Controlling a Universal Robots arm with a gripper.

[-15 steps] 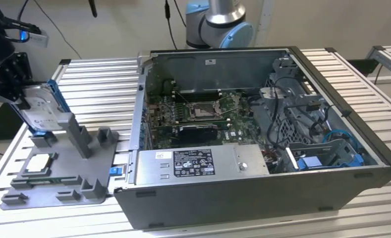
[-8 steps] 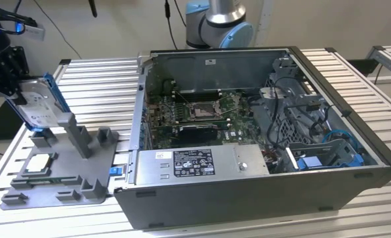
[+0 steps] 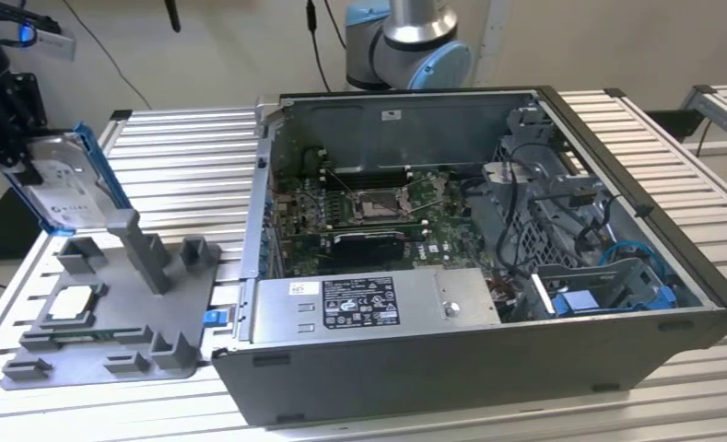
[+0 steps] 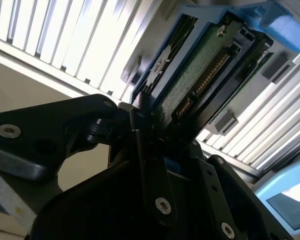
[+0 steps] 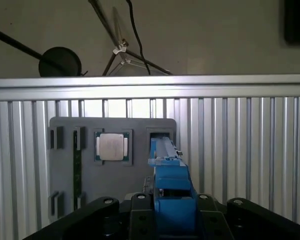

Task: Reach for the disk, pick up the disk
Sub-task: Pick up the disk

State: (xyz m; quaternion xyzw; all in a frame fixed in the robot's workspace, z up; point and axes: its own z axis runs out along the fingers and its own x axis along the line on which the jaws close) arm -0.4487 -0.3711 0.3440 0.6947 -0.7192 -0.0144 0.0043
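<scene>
The disk [image 3: 65,184], a silver hard drive with a white label in a blue bracket, stands on edge and tilted at the exterior view's far left, over the back corner of the grey fixture plate [image 3: 123,331]. My gripper [image 3: 17,161] is shut on its upper end. In the second wrist view the disk's green board and connector edge [image 4: 200,75] stick out between the black fingers [image 4: 140,125]. The first wrist view shows the blue bracket [image 5: 171,185] clamped in the gripper [image 5: 172,205], its far end at the fixture's slot [image 5: 160,135]. I cannot tell whether it is clear of the slot.
An open computer case [image 3: 486,276] with its motherboard exposed fills the middle and right of the slatted metal table [image 3: 179,157]. A small silver square chip [image 3: 71,304] sits in the fixture. Grey posts [image 3: 135,244] rise from the plate beside the disk. The arm's base [image 3: 413,46] stands behind the case.
</scene>
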